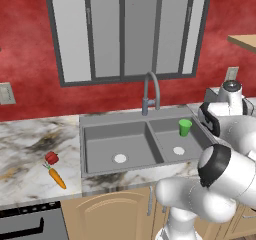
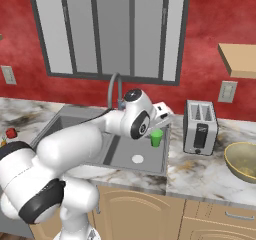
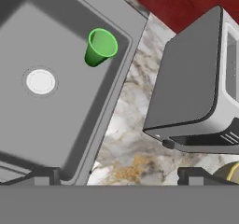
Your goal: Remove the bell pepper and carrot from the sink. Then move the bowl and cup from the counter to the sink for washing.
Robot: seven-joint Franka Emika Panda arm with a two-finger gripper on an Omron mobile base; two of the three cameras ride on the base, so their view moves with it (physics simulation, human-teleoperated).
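Left base view: one green cup [image 1: 185, 127] upright in the right basin of the sink [image 1: 117, 144], drain at its 7 o'clock. One bell pepper [image 1: 51, 158] and one carrot [image 1: 57, 178] lie just beside each other on the marble counter [image 1: 30, 149], at 9 o'clock from the sink. Gripper [image 3: 119, 175] spread, holding nothing, above the counter strip between sink and toaster [image 2: 200, 127]. One bowl [image 2: 242, 160] at 3 o'clock of the toaster. Red wall [image 1: 30, 44], window [image 1: 122, 29] behind the faucet [image 1: 151, 91].
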